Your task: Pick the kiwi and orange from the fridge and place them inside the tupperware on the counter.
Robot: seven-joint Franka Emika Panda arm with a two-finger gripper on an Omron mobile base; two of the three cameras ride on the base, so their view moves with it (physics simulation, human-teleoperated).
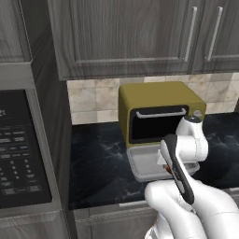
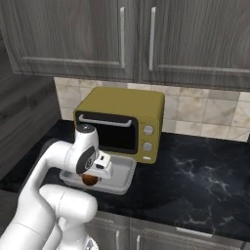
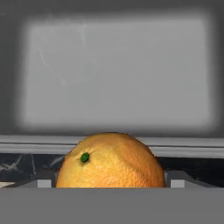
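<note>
Holding the orange [image 3: 111,161] between its jaws, the gripper [image 2: 93,177] hangs over the tupperware [image 2: 124,172], at 6 o'clock from the toaster oven on the counter [image 2: 195,180]. The placing step looks in hand; next, I judge, comes lowering and releasing inside the rim. Counted: one orange, one tupperware, one toaster oven. No kiwi can be made out in the tray.
</note>
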